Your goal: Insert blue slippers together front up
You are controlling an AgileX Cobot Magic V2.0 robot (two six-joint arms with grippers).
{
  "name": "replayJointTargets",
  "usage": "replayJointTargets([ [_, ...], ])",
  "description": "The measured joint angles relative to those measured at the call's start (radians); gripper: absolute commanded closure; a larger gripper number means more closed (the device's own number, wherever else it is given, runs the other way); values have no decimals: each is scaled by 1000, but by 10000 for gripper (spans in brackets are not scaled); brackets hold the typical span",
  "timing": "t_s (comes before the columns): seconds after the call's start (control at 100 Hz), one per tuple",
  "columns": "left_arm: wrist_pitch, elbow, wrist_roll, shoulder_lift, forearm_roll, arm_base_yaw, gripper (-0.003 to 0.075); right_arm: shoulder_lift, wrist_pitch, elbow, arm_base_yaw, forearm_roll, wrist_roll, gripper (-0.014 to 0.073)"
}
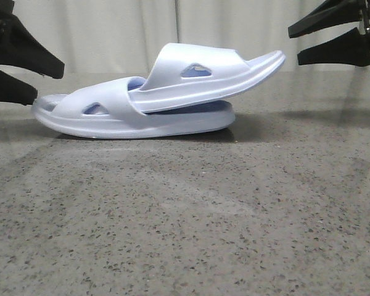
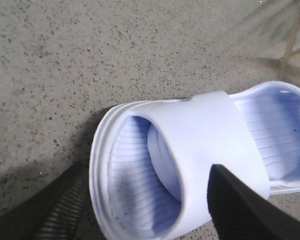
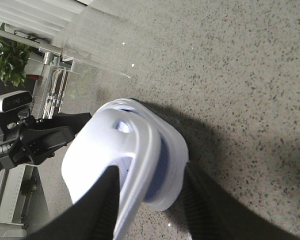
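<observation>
Speckled table (image 1: pixel 185 234); blue slippers (image 1: pixel 166 98) nested; left gripper (image 1: pixel 34 77), right gripper (image 1: pixel 293 43) both released

A robotics lab or test room. A grey speckled stone-look bench (image 1: pixel 185 222) fills the near ground, backed by a pale pleated curtain (image 1: pixel 111 31). Off the bench's edge stand a camera on a mount (image 3: pixel 10 102), metal frame rails (image 3: pixel 52 75) and a potted green plant (image 3: pixel 10 62).

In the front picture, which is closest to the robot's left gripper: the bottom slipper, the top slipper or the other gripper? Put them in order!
From the left gripper:
1. Bottom slipper: its left end sits right beside that gripper.
2. Top slipper: middle, tilted, tucked into the bottom one.
3. Right gripper: far right side.
</observation>
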Motion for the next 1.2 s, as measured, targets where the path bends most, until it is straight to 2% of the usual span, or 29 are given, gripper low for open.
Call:
replayJointTargets([
  [0.08,25,-34,4,0,29,0,272,0,0,0,-2,0,0,359],
  [0.16,68,-80,4,-4,51,0,351,-2,0,0,-13,-10,0,440],
  [0.3,122,-148,4,-45,64,23,585,-38,0,0,-41,-43,0,687],
  [0.36,124,-166,5,-76,66,23,703,-65,1,0,-51,-55,0,690],
  [0.57,32,-176,36,-210,67,27,705,-175,2,0,-45,-83,0,678],
  [0.69,-52,-177,40,-288,72,24,705,-269,-74,17,-7,-122,0,678],
  [0.84,-239,-131,72,-385,73,-40,705,-406,-288,86,105,-186,0,678],
  [1.07,-590,40,155,-517,73,-268,705,-605,-697,271,401,-282,0,678],
  [1.2,-692,132,166,-597,73,-364,705,-726,-915,404,552,-303,0,678],
])
